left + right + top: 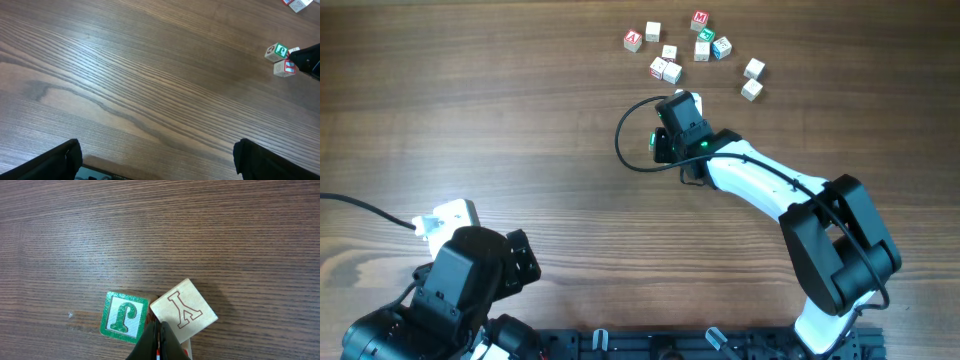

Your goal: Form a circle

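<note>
Overhead, the right gripper (677, 98) reaches just short of the loose scatter (665, 68). From the left wrist, the left gripper (159, 161) gapes wide and empty, with the clump (280, 60) far right. At the right wrist, pinched-shut tips touch the green-faced cube (125, 316) and the plain cube (184, 311). This looks like a nudging step, and the next move calls for gentle sideways pushes.

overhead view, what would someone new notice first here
The white-and-black right arm stretches up the table, with the right gripper shut at a green-faced cube and a plain cube. Just beyond, loose letter cubes lie scattered near the table's far edge.
</note>
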Robot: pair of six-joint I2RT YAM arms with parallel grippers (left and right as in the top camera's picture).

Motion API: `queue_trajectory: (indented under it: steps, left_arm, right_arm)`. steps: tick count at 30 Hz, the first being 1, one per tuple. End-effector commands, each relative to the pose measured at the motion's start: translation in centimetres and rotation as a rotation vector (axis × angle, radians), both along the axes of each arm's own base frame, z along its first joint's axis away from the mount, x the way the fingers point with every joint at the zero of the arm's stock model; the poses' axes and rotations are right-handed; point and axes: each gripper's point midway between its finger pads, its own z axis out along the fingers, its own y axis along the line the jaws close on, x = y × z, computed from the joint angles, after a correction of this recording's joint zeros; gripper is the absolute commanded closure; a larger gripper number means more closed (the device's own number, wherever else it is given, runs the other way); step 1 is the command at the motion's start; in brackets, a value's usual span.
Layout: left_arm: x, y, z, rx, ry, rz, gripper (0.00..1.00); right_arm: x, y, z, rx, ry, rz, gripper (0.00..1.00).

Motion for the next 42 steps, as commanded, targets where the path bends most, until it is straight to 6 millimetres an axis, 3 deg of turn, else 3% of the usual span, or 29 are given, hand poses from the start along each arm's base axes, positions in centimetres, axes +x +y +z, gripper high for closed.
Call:
queue_trajectory:
  steps: [1,42]
  left_arm:
    - [-0.02,0.0,-0.16,-0.005,0.005,0.011,0.0]
    - [-0.02,0.0,-0.16,-0.005,0.005,0.011,0.0]
  right_arm:
    - [0.35,-0.49,-0.62,-0.023,0.0,-0.024,0.95]
    - [0.3,-0.82,-0.71,-0.039,0.001,-0.032,0.95]
